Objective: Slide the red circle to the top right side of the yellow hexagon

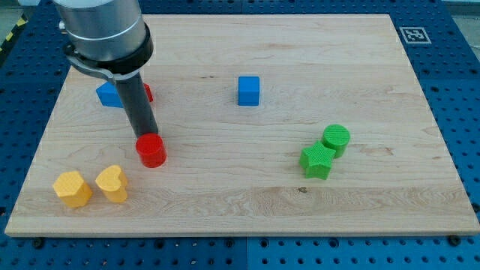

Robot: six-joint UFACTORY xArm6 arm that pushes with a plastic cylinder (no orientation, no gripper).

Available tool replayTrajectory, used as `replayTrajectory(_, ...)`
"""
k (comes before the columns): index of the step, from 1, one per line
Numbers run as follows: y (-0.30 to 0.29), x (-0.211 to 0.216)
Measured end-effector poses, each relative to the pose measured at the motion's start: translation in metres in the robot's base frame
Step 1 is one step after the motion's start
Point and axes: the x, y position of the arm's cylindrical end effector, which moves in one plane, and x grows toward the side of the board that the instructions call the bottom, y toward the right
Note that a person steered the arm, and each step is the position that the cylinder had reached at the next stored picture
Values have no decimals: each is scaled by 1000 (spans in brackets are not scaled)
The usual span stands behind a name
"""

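Wooden board [247,199] viewed from above. My tip [146,136] touches the red circle [151,151] at its top edge, left of centre. Yellow hexagon [72,188] and yellow heart [112,184] near the bottom-left corner. Blue cube [249,91] near the top edge; green star [317,161] touching green cylinder [336,139] toward the right edge. Another blue block [109,94] and red block [148,93] partly hidden behind the rod.

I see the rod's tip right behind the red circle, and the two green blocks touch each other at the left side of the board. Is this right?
One thing is wrong: the camera view shows the green star and green circle touching on the view's right, not the left. My tip is indeed right behind the red circle.
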Motion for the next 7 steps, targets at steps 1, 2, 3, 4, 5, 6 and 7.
replayTrajectory(1, 1, 0)
replayTrajectory(2, 27, 0)
replayTrajectory(3, 58, 0)
replayTrajectory(4, 65, 15)
replayTrajectory(5, 53, 20)
replayTrajectory(6, 34, 21)
replayTrajectory(7, 19, 29)
